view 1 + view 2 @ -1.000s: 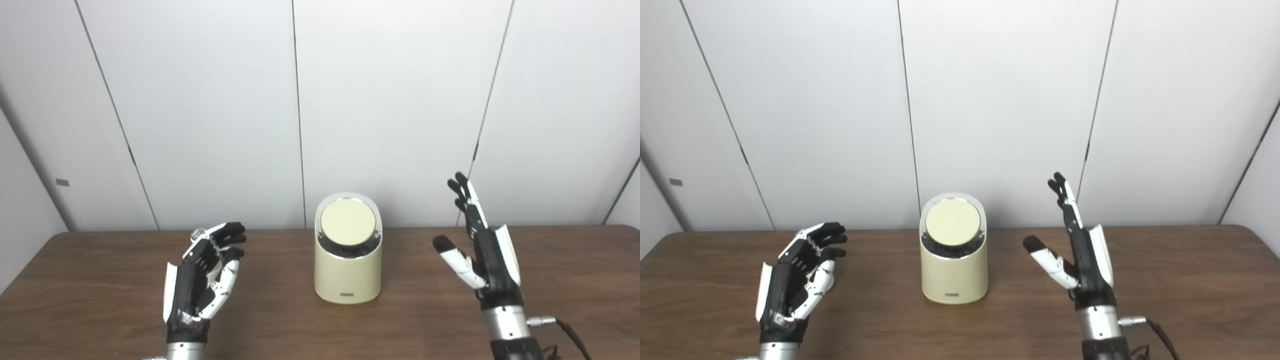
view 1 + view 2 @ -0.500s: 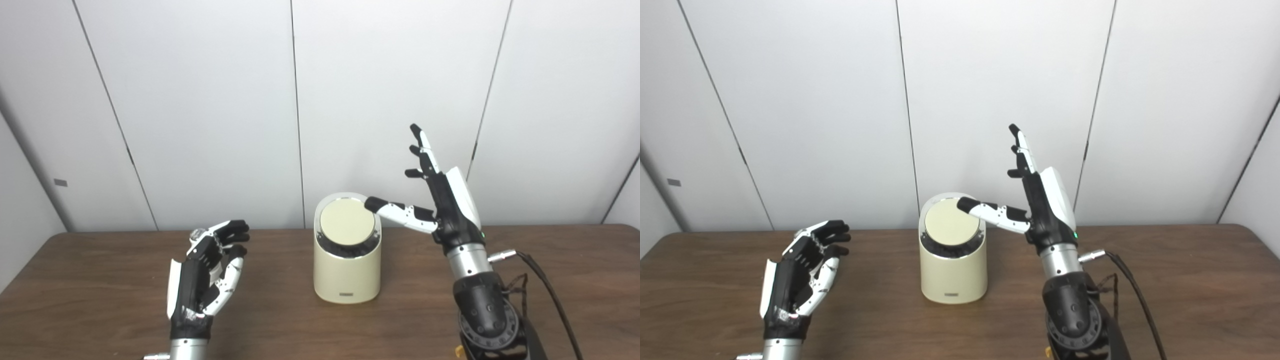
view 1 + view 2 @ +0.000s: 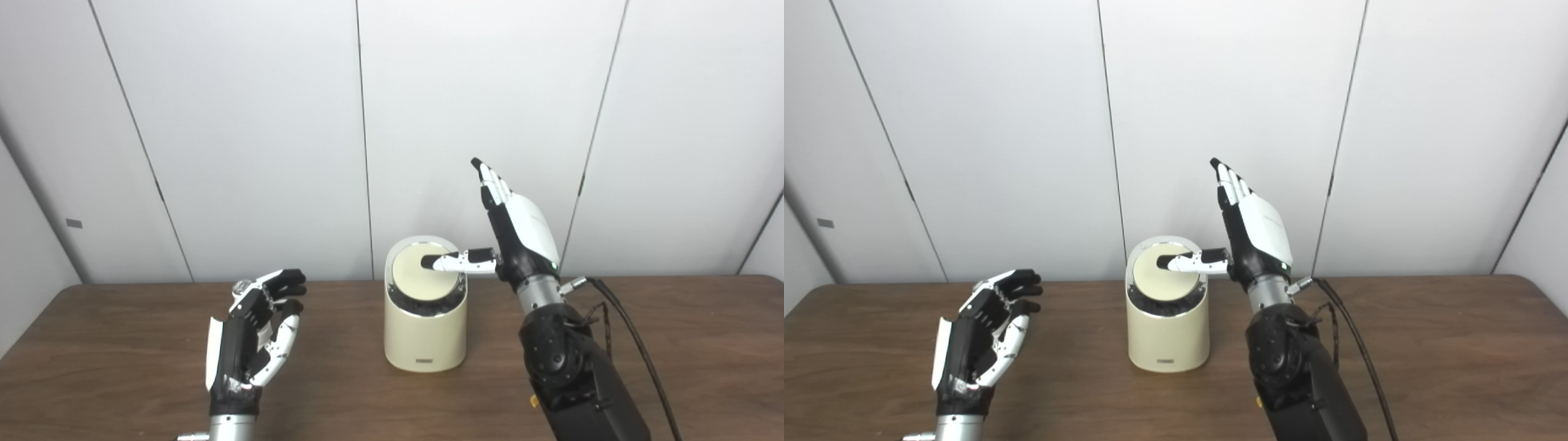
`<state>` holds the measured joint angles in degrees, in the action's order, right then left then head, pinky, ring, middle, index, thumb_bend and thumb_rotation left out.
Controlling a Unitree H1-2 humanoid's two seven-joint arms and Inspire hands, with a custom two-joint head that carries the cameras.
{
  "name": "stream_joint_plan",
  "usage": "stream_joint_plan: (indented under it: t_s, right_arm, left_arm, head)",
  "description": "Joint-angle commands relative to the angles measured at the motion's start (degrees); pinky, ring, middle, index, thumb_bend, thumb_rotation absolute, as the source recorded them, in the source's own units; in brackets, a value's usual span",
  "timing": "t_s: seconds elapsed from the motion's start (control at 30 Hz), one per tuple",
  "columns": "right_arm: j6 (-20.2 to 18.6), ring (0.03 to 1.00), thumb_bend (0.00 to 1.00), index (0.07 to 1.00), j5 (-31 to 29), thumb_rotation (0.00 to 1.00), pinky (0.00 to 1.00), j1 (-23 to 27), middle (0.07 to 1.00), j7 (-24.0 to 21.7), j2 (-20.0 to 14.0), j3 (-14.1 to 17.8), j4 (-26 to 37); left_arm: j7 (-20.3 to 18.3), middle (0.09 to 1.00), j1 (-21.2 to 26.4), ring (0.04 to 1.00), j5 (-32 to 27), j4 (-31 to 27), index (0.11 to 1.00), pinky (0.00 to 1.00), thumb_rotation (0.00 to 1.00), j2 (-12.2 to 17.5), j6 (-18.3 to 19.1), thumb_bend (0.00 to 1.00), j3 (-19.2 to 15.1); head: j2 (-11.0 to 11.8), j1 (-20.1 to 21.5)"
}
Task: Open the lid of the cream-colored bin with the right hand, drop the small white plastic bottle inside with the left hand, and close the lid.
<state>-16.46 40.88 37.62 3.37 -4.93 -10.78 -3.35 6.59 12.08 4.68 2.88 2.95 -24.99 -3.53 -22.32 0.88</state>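
None of the three steps is showing done yet: right hand [image 3: 520, 236], fingers [image 3: 490, 184] together and empty, is thumbing the closed lid [image 3: 424, 274] of the cream bin [image 3: 424, 343] from 3 o'clock, while left hand [image 3: 248, 343] is curling around something small I cannot identify.

- The right robot hand [image 3: 520, 236] is raised at centre right, its fingers [image 3: 490, 184] straight, held together and pointing up and a little left, white back plate turned toward the cameras.
- Its thumb [image 3: 456, 262] sticks out sideways to the left, level, with the dark tip lowest.
- The right forearm [image 3: 566, 367] rises steeply from the near right edge, a dark cable trailing from the wrist.
- The left robot hand [image 3: 983, 334] stands upright at near left, palm facing right, fingers loosely curled and apart; something small and shiny shows at its fingertips, too small to identify.
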Motion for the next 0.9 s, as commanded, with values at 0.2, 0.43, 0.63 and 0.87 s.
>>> stream_joint_plan:
  t_s: [0.2,0.43,0.63,0.87]
  right_arm:
    - [-0.38,1.0,0.99,1.0,2.01,0.2,0.98,3.16,1.0,2.2,-0.81,-0.75,-2.59]
    - [-2.35,1.0,0.99,1.0,3.89,0.17,0.97,3.35,1.0,1.06,-2.11,-2.16,-4.22]
    - [-4.8,1.0,1.0,1.0,4.76,0.19,1.0,3.46,1.0,-1.61,-3.48,-3.88,-4.46]
    - [-6.71,1.0,1.0,1.0,10.01,0.14,0.97,2.91,1.0,0.37,-4.69,-7.29,-5.34]
  left_arm:
    - [0.95,0.711,2.13,0.675,1.03,-2.7,0.703,0.57,0.3,-0.24,-1.85,0.25,0.27]
    - [1.35,0.711,2.47,0.674,1.26,-2.64,0.703,0.57,0.31,-0.31,-1.82,0.25,0.17]
    - [1.26,0.714,2.53,0.675,0.79,-2.81,0.706,0.57,0.31,-0.4,-1.78,0.25,0.12]
    - [1.72,0.703,2.4,0.667,1.62,-3.49,0.699,0.56,0.3,-0.57,-1.85,0.24,0.02]
  head:
    - [-0.06,-0.45]
    - [-0.17,-0.49]
    - [-0.22,-0.54]
    - [-0.72,-0.66]
